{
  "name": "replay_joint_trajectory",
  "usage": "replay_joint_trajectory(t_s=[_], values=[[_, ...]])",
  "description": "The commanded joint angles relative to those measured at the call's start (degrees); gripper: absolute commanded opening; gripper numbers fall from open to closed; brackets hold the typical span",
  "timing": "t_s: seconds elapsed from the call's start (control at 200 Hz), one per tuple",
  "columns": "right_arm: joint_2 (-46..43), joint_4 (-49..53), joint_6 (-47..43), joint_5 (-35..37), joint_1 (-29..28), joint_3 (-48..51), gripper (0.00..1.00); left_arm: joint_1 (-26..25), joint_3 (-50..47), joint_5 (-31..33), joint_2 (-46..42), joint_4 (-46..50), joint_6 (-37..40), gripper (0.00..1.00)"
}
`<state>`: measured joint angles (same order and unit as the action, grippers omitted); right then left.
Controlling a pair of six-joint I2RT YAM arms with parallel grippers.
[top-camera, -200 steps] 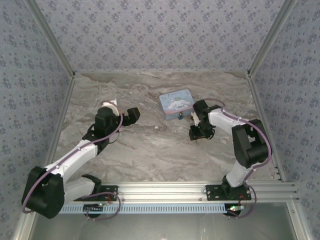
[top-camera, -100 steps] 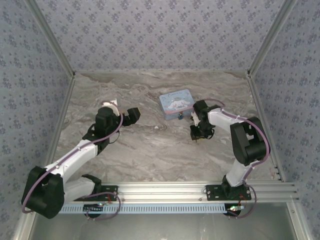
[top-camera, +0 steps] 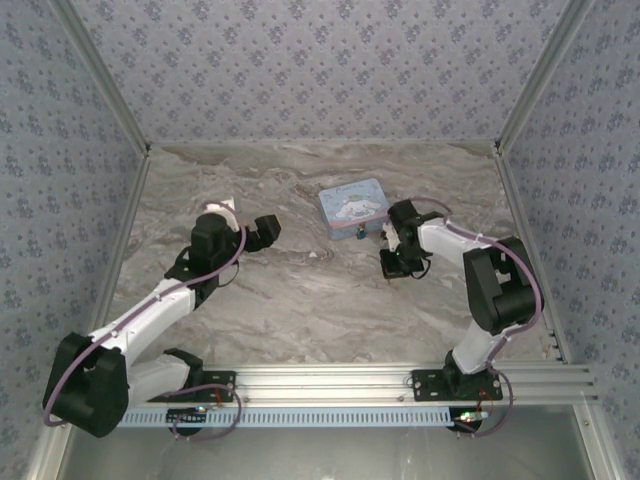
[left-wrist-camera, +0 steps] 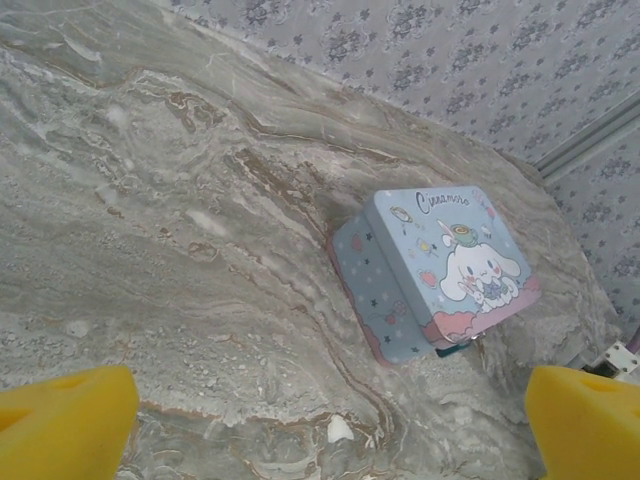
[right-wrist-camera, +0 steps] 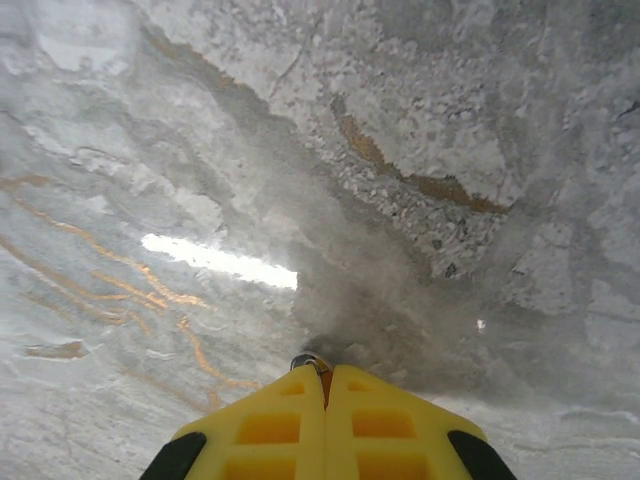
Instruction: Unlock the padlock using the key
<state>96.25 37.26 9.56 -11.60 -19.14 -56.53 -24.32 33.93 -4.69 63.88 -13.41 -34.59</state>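
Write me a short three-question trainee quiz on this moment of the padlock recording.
1. True or false: the right gripper is wide open.
2. Multiple choice: relative to the left gripper, the tin is A) clamped in it, B) lying ahead of it, untouched, C) resting on top of it.
3. Short answer: where is the padlock?
Key: 1 false, it is shut on the key, whose silvery tip peeks out; 2 B; 3 at the tin's edge nearest the arms, partly hidden.

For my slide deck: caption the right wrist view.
Right end effector shut on the key, its silvery tip peeking out above the marble table.
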Motion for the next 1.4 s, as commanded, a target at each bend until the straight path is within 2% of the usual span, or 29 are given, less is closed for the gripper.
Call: replay_joint_trajectory(t_s=[0.0,0.125,0.345,0.43,0.535,0.695,0.934,1.399], values=[[-6.0,-4.6,4.2,-4.3,0.8,1.7,0.02,-0.8,2.0,-1.1,-0.6,-1.2,0.5,0.99],[-13.8,-13.5,10.9,-7.4,1.0,4.8,0.02,-1.7,2.9,-3.6,-0.3,-3.2,0.2,0.99],[-26.0,-38.6,25.3,-7.8,-0.6,12.2,0.0,-4.7,6.7,-10.4,3.4,-8.5,-3.0,0.92],[-28.3,-45.6,29.7,-7.1,-1.5,13.7,0.0,-6.7,9.0,-12.6,5.8,-10.3,-4.7,0.88],[-30.5,-53.5,34.6,-4.5,-2.9,15.5,0.0,-9.4,11.7,-14.8,9.3,-12.8,-7.0,0.78],[-30.9,-64.1,43.5,-2.0,-5.2,17.2,0.0,-12.6,13.9,-15.7,14.7,-20.3,-13.1,0.68],[-30.5,-68.9,51.2,-0.1,-7.4,16.8,0.0,-15.2,16.6,-15.6,20.4,-28.5,-19.6,0.57],[-30.0,-68.4,52.7,0.3,-8.8,15.8,0.0,-18.0,19.9,-15.6,25.3,-32.5,-23.5,0.42]])
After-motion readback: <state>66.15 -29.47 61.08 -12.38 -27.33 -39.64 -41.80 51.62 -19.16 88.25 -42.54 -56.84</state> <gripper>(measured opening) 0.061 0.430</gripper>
